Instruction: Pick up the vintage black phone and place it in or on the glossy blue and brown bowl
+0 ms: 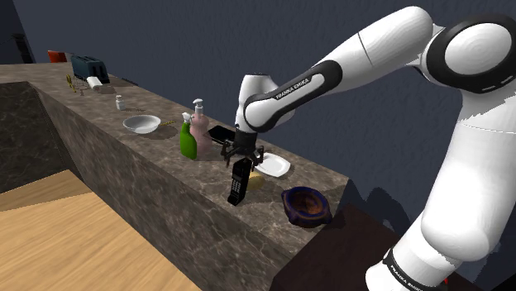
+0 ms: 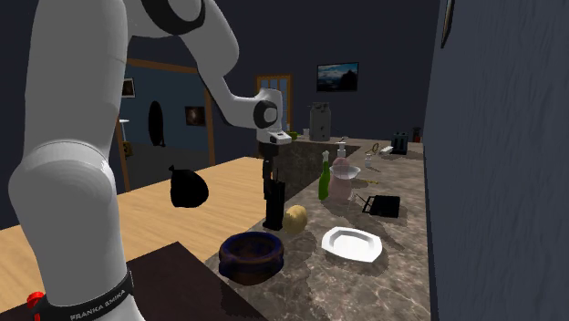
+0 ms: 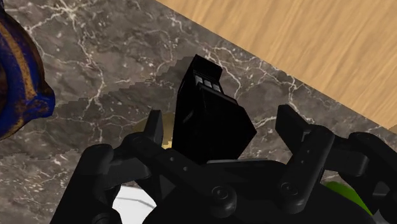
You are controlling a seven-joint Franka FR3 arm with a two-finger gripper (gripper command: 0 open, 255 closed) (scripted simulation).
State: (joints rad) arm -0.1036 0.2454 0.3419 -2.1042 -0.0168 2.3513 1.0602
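Observation:
The black phone [image 1: 237,186] stands upright on the marble counter [image 1: 149,165] near the front edge. In the wrist view the phone [image 3: 210,108] sits between my fingers [image 3: 154,127], and the gripper [image 3: 219,121] is open around its upper end. The blue and brown bowl [image 1: 306,205] stands on the counter's end nearest the stand, a short way from the phone. From the second exterior view, the phone [image 2: 272,202] is beyond the bowl [image 2: 251,253], under the gripper [image 2: 270,169]. The wrist view catches the bowl's rim [image 3: 16,76].
A white plate [image 1: 273,164] and a yellowish round thing [image 2: 296,217] lie close behind the phone. A green bottle [image 1: 188,140], a pink dispenser [image 1: 199,128] and a flat black item [image 1: 220,133] stand further along. A white bowl [image 1: 141,124] and a toaster [image 1: 87,68] are beyond.

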